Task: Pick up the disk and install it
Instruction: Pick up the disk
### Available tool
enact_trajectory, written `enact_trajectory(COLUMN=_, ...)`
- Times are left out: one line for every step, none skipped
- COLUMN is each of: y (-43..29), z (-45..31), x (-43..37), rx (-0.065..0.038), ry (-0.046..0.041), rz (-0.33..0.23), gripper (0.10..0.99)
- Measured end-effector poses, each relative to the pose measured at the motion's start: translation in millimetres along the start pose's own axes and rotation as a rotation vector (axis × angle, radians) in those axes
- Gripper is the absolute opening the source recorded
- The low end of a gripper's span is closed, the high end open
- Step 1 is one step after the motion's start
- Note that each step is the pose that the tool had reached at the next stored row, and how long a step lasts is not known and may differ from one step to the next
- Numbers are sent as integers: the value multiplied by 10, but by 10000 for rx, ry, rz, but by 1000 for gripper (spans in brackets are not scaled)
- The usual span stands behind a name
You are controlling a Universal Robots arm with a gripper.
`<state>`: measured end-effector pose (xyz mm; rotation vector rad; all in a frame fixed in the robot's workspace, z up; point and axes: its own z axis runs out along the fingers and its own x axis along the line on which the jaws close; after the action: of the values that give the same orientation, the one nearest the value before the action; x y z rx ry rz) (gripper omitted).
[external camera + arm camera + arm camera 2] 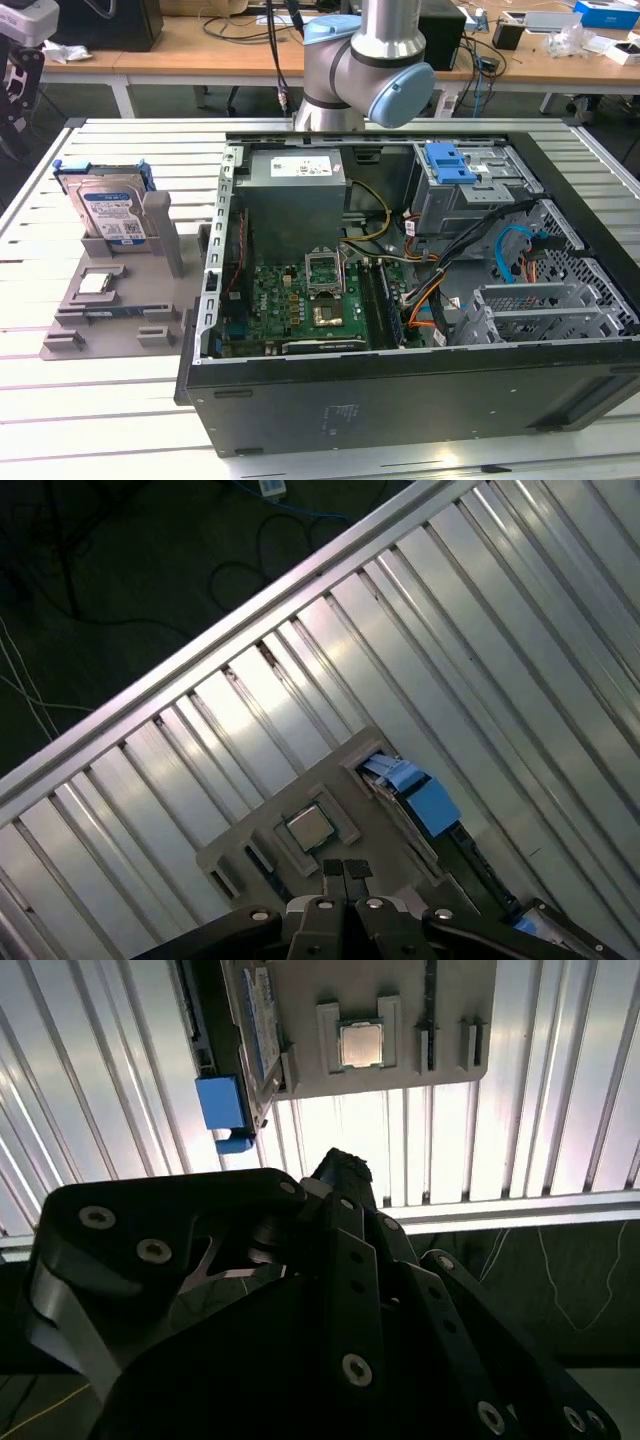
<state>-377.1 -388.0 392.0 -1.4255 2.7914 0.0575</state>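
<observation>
The gripper (345, 868) has its fingers pressed together and holds nothing. The disk (108, 212) stands upright at the rear edge of the grey holder (115, 332), untouched, near the table (60, 400) edge on the exterior view's left.

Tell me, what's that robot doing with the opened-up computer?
A robot arm is working next to an open computer case. The disk it has to put in stands upright in a grey holder on the table, beside a small silver chip. In the first wrist view the gripper hangs above that holder, shut, with nothing in it. The disk is not yet picked up.
</observation>
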Motion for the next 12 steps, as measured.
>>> enact_trajectory(y=0, z=0, x=0, rx=-1, ry=1, rz=-52, gripper=106)
enact_trajectory(y=0, z=0, x=0, rx=-4, ry=5, rz=-172, gripper=106)
enact_trajectory(y=0, z=0, x=0, rx=-5, ry=7, rz=-257, gripper=106)
enact_trajectory(y=0, z=0, x=0, rx=-7, ry=9, rz=-324, gripper=106)
enact_trajectory(y=0, z=0, x=0, rx=-8, ry=11, rz=-382, gripper=106)
enact_trajectory(y=0, z=0, x=0, rx=-9, ry=12, rz=-436, gripper=106)
enact_trajectory(y=0, z=0, x=0, rx=-12, ry=15, rz=-515, gripper=106)
enact_trajectory(y=0, z=0, x=0, rx=-13, ry=16, rz=-564, gripper=106)
enact_trajectory(y=0, z=0, x=0, rx=-14, ry=18, rz=-618, gripper=106)
enact_trajectory(y=0, z=0, x=0, rx=-15, ry=20, rz=-672, gripper=106)
enact_trajectory(y=0, z=0, x=0, rx=-17, ry=21, rz=-745, gripper=106)
enact_trajectory(y=0, z=0, x=0, rx=-18, ry=23, rz=-807, gripper=106)
